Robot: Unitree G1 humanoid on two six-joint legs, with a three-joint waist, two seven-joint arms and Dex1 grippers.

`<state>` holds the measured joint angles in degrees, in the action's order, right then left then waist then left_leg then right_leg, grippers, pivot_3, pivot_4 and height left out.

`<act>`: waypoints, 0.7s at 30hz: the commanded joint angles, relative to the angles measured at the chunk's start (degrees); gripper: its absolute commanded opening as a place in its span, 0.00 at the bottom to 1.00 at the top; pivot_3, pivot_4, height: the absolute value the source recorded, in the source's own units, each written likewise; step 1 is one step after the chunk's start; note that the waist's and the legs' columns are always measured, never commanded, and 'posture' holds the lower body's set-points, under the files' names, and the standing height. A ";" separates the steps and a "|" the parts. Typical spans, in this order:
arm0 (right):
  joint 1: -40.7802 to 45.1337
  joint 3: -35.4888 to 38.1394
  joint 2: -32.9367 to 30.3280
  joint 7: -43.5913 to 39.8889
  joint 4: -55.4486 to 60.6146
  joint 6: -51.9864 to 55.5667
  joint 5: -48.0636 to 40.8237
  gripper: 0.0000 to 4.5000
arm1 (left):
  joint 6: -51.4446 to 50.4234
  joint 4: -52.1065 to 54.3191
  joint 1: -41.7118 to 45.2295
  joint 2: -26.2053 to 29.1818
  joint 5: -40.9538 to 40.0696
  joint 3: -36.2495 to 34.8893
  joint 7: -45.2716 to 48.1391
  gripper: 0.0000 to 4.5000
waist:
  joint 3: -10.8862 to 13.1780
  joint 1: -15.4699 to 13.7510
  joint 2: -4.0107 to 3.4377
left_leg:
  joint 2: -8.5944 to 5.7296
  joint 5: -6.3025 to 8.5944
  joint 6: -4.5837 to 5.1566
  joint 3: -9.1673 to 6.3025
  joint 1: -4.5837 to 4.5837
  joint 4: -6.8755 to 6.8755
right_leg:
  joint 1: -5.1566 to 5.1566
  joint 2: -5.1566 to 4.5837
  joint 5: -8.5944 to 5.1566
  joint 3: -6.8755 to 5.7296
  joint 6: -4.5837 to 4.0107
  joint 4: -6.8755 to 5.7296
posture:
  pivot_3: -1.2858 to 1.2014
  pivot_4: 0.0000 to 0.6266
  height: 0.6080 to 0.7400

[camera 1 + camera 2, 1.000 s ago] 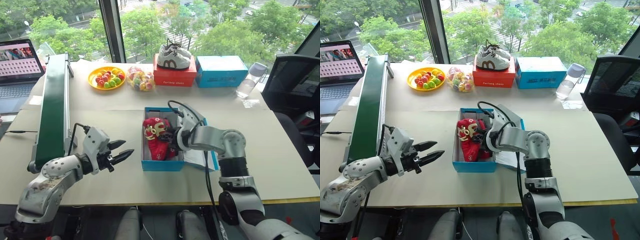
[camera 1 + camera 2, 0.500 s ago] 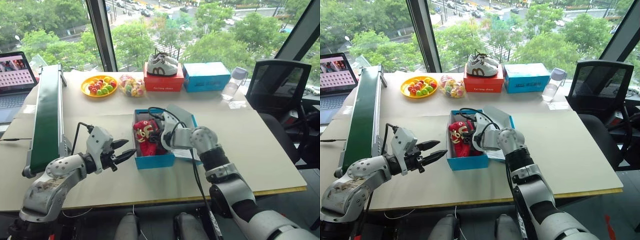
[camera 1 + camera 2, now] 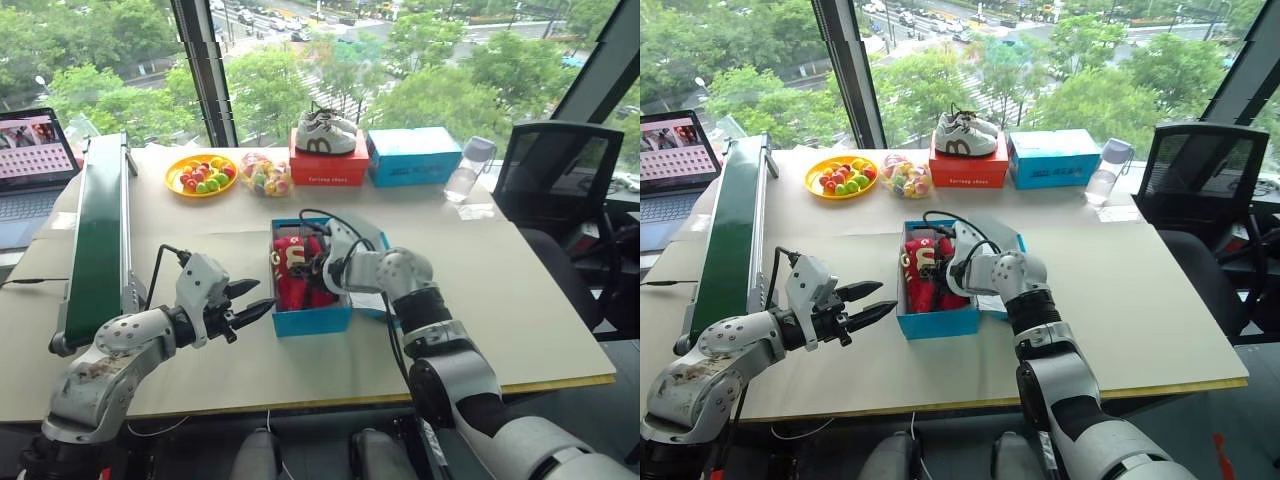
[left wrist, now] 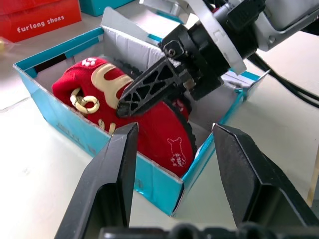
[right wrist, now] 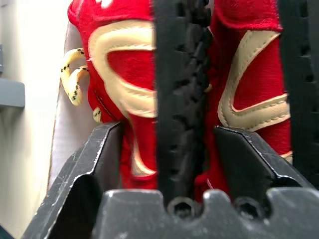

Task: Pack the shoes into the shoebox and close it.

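The blue shoebox [image 3: 312,318] stands open in the middle of the table, its lid [image 3: 372,302] lying flat to the right under my right arm. Both red shoes [image 3: 292,272] with cream trim lie inside it, packed side by side. My right gripper [image 3: 313,266] reaches down into the box. In the right wrist view its fingers [image 5: 97,164] stand apart and open, and one shoe's black sole [image 5: 180,89] lies between them with a gap on one side. My left gripper [image 3: 262,295] hovers open just left of the box, holding nothing.
A green conveyor [image 3: 98,235] runs along the left. At the back are a yellow fruit plate [image 3: 200,172], a candy bag [image 3: 262,172], a red box [image 3: 328,165] bearing white sneakers [image 3: 325,132], another blue box [image 3: 412,153] and a bottle [image 3: 468,168]. A chair [image 3: 560,180] stands right.
My right gripper has opened and pushed a little deeper into the box, with its wrist rolled. The left gripper has moved a little nearer the box. The camera view has shifted.
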<state>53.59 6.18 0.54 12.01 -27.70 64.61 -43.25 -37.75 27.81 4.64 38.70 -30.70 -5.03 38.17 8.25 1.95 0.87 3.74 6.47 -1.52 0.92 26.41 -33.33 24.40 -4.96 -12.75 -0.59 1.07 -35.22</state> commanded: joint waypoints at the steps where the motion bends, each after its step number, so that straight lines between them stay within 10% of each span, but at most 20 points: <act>1: 0.73 5.75 -0.73 3.35 10.22 5.48 -1.83 0.75 | 0.47 0.13 1.56 0.17 0.09 -0.02 0.57 0.56 | 0.02 -0.44 0.00 | 0.07 -0.13 0.19 0.02 0.03 -0.02 | -0.01 0.08 -0.07 0.00 -0.11 -0.01 | 0.52 0.24 0.98; 14: -2.36 16.44 0.01 6.67 27.10 18.28 -2.41 0.75 | 1.30 -2.59 3.93 0.42 0.81 1.32 3.11 0.56 | 0.04 -0.96 0.03 | 0.17 -0.07 0.36 0.11 0.84 -0.60 | 0.65 0.33 -0.60 0.21 0.34 -0.83 | 0.52 0.24 0.98; 21: -4.85 15.60 -9.21 -8.27 38.06 27.20 -13.11 0.29 | 1.46 -2.84 3.95 0.15 1.18 1.35 3.82 0.56 | 0.05 -1.08 0.04 | 0.21 -0.08 0.36 0.12 0.83 -0.65 | 0.64 0.39 -0.60 0.27 0.33 -0.82 | 0.52 0.24 0.98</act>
<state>48.01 21.18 -6.46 9.69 5.62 88.63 -49.85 -37.56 24.06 8.14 38.71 -29.49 -3.19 41.43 8.30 0.87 0.91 3.95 6.39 -1.16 1.04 27.24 -33.98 25.03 -4.57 -13.35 -0.32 1.41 -36.04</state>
